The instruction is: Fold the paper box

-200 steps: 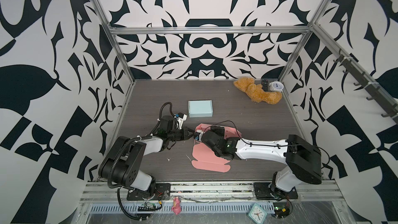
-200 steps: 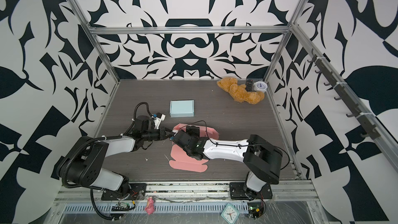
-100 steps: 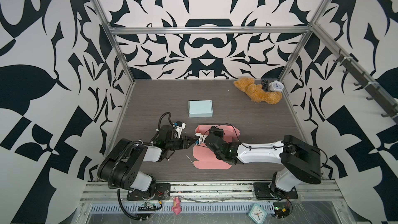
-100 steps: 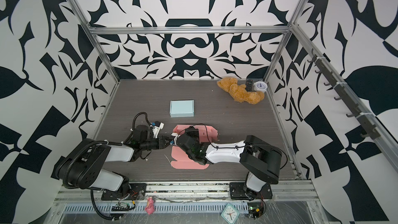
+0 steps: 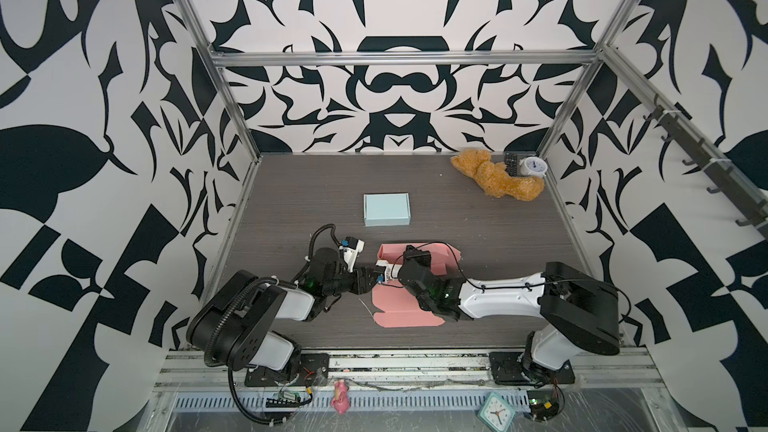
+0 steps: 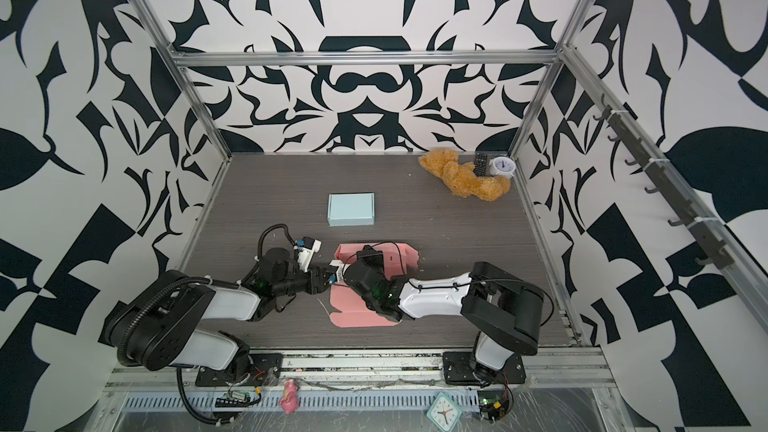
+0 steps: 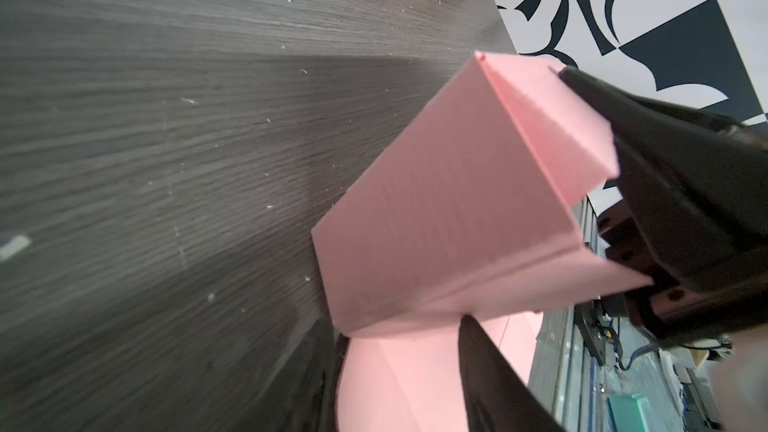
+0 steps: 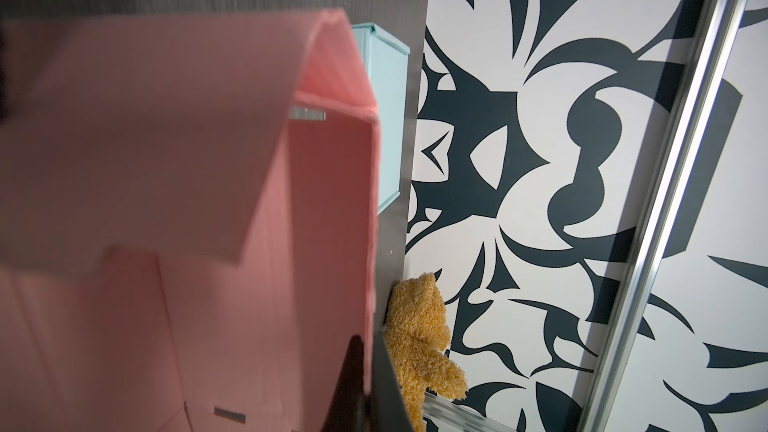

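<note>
Here both arms lay low over the near half of the table [image 5: 478,222], stretched toward each other. The left arm rose from its base at the near left with its dark shoulder links folded back on themselves. Its white forearm ran right and slightly far to a level wrist, so the left gripper [image 5: 366,280] pointed right. The right arm stood on its base at the near right, elbow doubled over. Its white forearm reached almost level to the left, with only the dark wrist and gripper over the pink paper box [image 5: 405,315]. The right gripper [image 5: 380,278] pointed to the far side, its fingers at the box's far wall, and the left one's tips were close by the right wrist at the box's left edge.

The paper box sat in the near middle of the table, half built. Its walls were raised on the far side and a flat panel spread toward the near edge.

In the right wrist view the right gripper's fingers [image 8: 351,384] were closed on an upright pink wall, whose edge passed between them. In the left wrist view the left gripper's fingers [image 7: 494,376] stood apart with pink card showing in the gap. Whether either finger touched the card could not be told.

A closed light-blue box [image 5: 386,209] lay just beyond the arms. Well apart from it, a teddy bear [image 5: 496,178], a remote [image 5: 511,164] and an alarm clock [image 5: 534,166] were gathered in the far right corner.
</note>
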Motion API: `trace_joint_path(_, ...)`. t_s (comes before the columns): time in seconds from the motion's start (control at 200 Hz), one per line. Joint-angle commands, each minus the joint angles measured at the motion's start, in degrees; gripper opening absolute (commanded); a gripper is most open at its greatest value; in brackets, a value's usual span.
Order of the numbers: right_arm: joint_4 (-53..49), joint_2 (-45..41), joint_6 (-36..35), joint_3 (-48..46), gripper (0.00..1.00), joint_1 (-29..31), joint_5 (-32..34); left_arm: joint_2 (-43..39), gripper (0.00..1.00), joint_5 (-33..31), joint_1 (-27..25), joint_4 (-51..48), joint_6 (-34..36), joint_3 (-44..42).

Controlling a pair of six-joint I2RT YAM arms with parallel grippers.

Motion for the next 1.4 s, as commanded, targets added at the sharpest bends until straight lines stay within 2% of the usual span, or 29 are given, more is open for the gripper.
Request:
trace_joint_path(0.0,0.94,-1.63,0.40,-0.58,0.00,0.39,-1.43,0.54,0.54,-2.13,-0.66,3.90,2.87,0.37)
trace_joint_path(0.29,0.14,-2.11,1.00,-0.37,0.00,0.56,-2.26,2.79,0.53,-7.17,-3.74,8.40,6.69,1.42)
trace_joint_path(0.505,-1.19,-2.22,1.73,0.07,0.00,0.63,-2.93,2.72,0.49,-10.69,-5.00,15.31,7.94,-0.86)
trace_joint_path(0.885,-3.06,-4.06,3.50,0.25,0.00,1.05,-4.26,5.62,0.40,-20.13,-8.59,20.38,11.01,-1.43)
trace_joint_path(1.08,-3.63,-4.08,4.25,0.42,0.00,1.39,-4.83,5.80,0.39,-24.03,-9.97,21.81,13.23,-1.29)
trace_joint_path(1.395,-5.72,-4.64,6.51,1.07,0.04,2.54,-5.55,5.71,0.25,-30.32,-12.61,21.77,16.72,-1.00)
